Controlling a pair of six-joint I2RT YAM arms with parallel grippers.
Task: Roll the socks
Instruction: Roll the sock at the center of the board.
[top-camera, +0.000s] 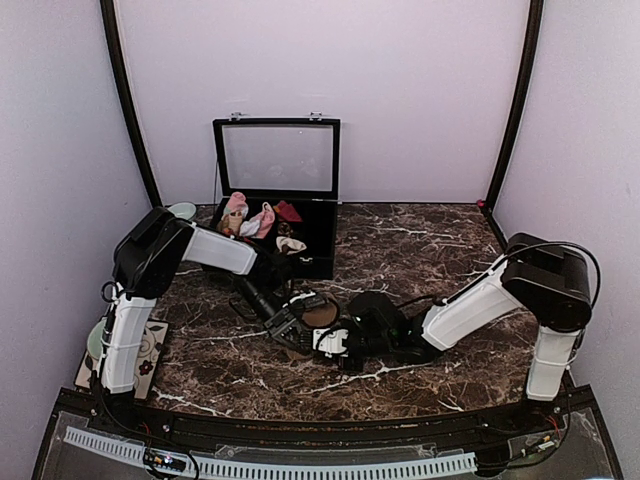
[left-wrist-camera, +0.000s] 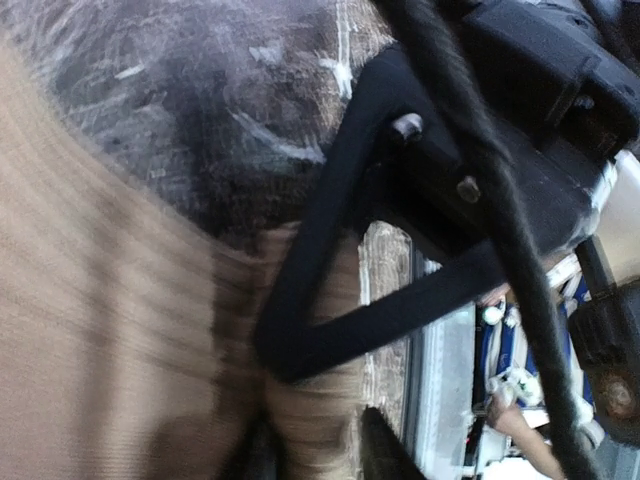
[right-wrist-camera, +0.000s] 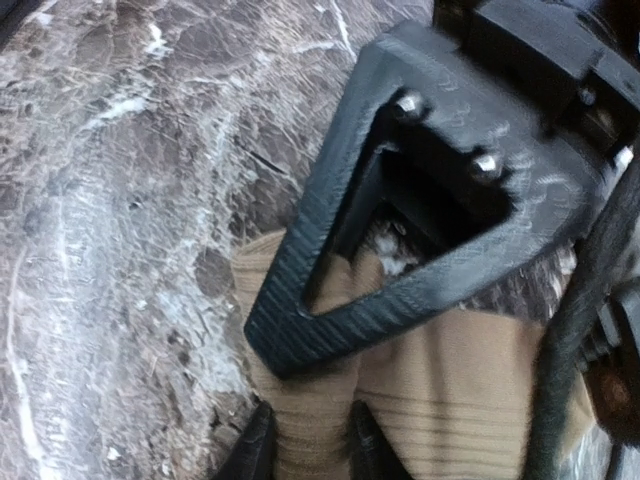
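Observation:
A tan-brown sock (top-camera: 320, 315) lies on the marble table, between the two arms at the centre. My left gripper (top-camera: 285, 328) comes at it from the left and my right gripper (top-camera: 318, 343) from the right, tips almost meeting. In the left wrist view the sock (left-wrist-camera: 100, 330) fills the left side, blurred, and a fold of it sits between the left gripper's opening fingers. In the right wrist view the right gripper (right-wrist-camera: 310, 450) is shut on a ribbed fold of the sock (right-wrist-camera: 470, 400). The other gripper's black triangular finger crosses each wrist view. No second sock of the pair can be told apart.
An open black box (top-camera: 322, 262) with a glass lid stands at the back. It holds pink-and-white bundles (top-camera: 250, 218), a dark red bundle (top-camera: 288, 211) and a cream piece (top-camera: 291, 244). A floral mat (top-camera: 150, 345) lies at the left edge, a pale green dish (top-camera: 183, 210) behind the left arm.

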